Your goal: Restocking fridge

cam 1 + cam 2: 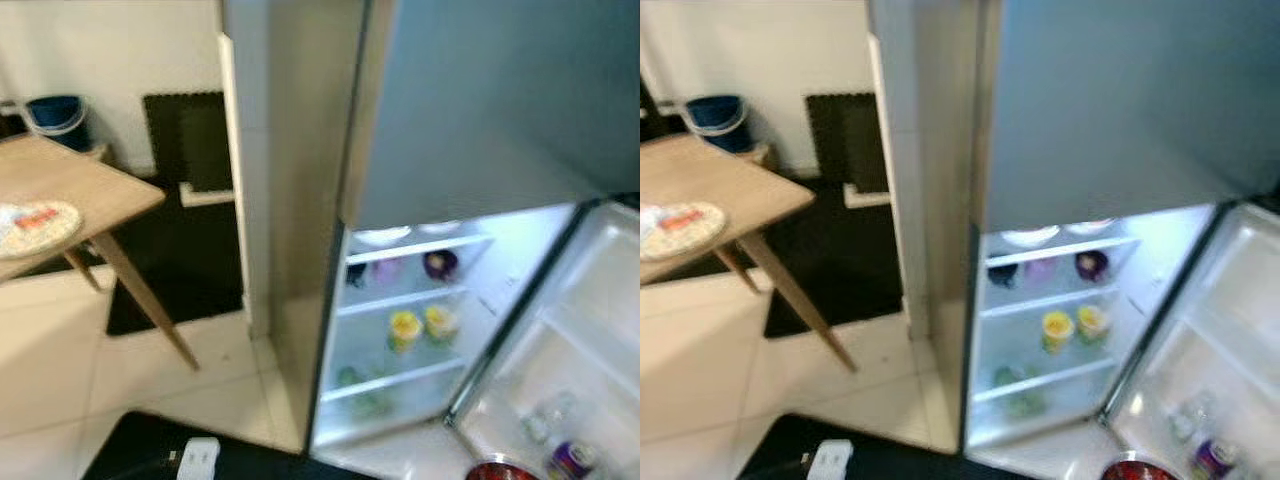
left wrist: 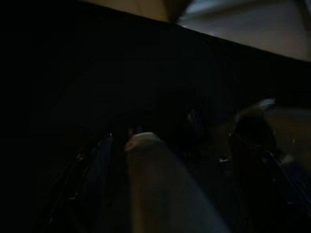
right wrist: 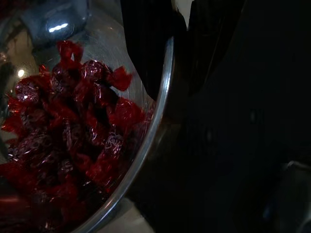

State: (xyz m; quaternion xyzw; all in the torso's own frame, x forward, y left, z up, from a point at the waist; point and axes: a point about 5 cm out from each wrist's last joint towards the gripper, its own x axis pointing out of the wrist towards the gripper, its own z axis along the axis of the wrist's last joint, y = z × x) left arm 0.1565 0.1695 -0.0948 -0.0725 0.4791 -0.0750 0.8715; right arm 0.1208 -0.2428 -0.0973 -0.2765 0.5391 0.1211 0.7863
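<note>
The fridge [image 1: 300, 200] stands before me with its lower door [image 1: 590, 340] swung open to the right and the inside lit. Its shelves [image 1: 400, 300] hold white plates [image 1: 383, 236], a dark purple item [image 1: 440, 264], two yellow tubs [image 1: 405, 328] and green items [image 1: 365, 395]. At the bottom edge, near the door, shows the rim of a metal bowl [image 1: 497, 470] of red wrapped sweets [image 3: 73, 126]. My right gripper [image 3: 170, 73] is shut on that bowl's rim [image 3: 155, 121], one finger inside and one outside. The left wrist view is very dark, with a pale rounded shape [image 2: 155, 184] that I cannot identify.
A wooden table [image 1: 70, 185] with a plate of food [image 1: 35, 225] stands at the left, its leg [image 1: 150, 305] slanting toward the fridge. A blue bucket [image 1: 57, 118] and black mats [image 1: 185, 250] lie behind. The door rack holds a purple can [image 1: 570, 458].
</note>
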